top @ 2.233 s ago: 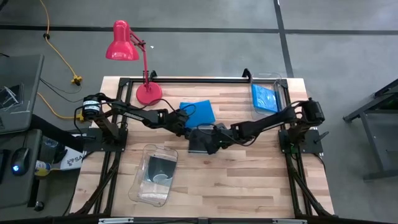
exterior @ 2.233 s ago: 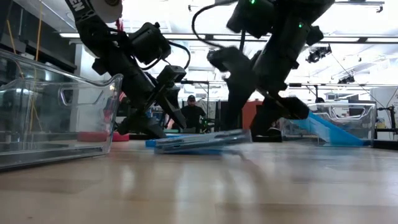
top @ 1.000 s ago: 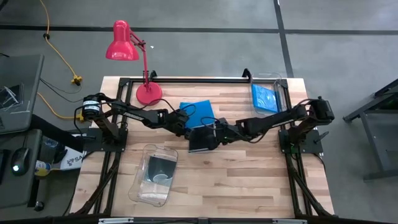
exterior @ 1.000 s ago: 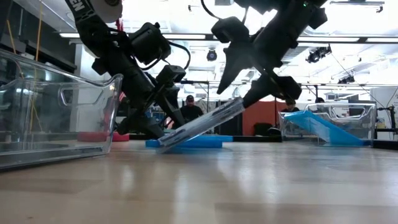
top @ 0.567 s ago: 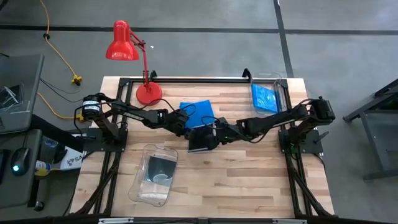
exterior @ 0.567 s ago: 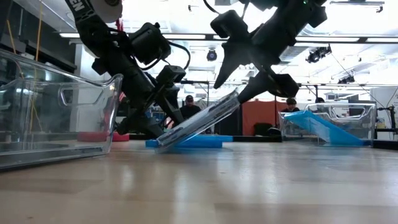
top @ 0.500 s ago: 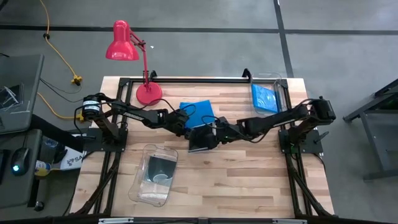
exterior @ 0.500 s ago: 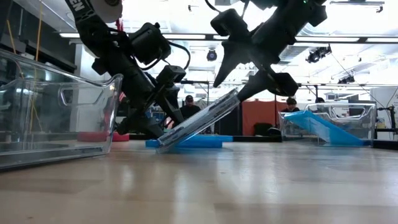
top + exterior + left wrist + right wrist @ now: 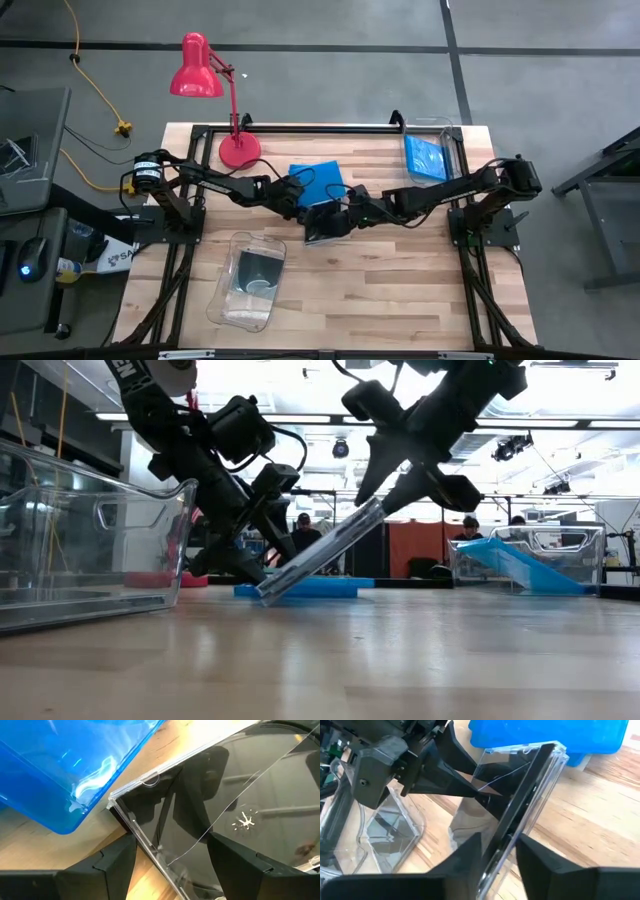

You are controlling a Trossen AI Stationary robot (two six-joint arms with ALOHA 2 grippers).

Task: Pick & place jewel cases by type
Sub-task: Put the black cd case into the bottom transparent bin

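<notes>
With its fingers pinched on the raised edge, right gripper (image 9: 497,847) holds the dark clear-lidded jewel case (image 9: 322,552) tilted, low edge on the wooden table (image 9: 400,290) beside a flat blue jewel case (image 9: 318,178). Left gripper (image 9: 170,857) is spread wide at that low edge.

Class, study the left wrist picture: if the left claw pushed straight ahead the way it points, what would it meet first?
Most likely the tilted dark jewel case, whose low edge already lies between the left claw's open fingers. The blue jewel case lies off to one side, though depth is hard to judge.
</notes>
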